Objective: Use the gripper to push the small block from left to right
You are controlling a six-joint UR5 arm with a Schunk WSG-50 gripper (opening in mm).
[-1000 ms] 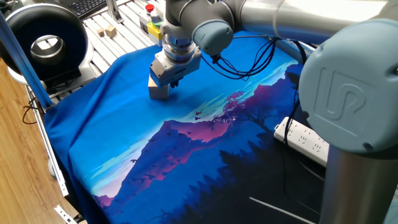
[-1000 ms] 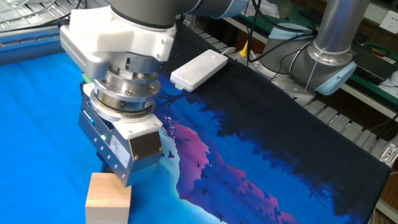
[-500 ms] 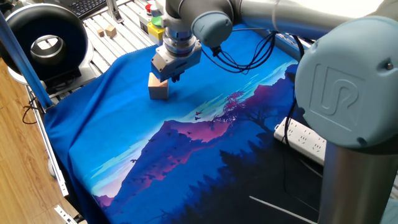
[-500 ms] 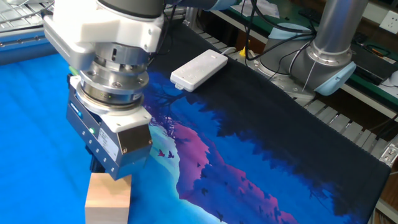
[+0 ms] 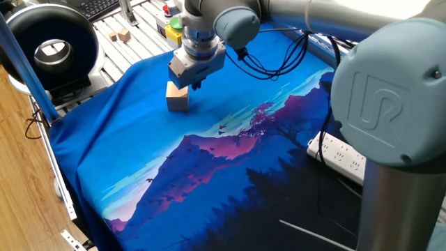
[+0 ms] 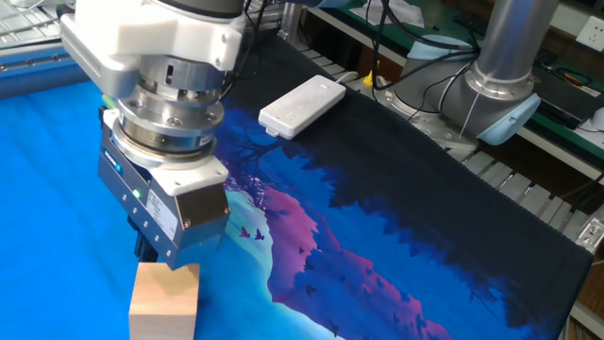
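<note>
Small block point(image 5: 177, 97), tan wood: on blue printed cloth point(image 5: 139, 139) over table, far left. Claw point(image 5: 189, 82): directly behind, clear of the block; finger spread indiscernible. White power strip point(image 6: 301, 106) far right.

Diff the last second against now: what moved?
The end effector shifted toward the far edge of the cloth and lifted a little; in the other fixed view it slid left, still sitting behind the block. Nothing was gripped or released. The block, the white power strip and the cloth did not move.
</note>
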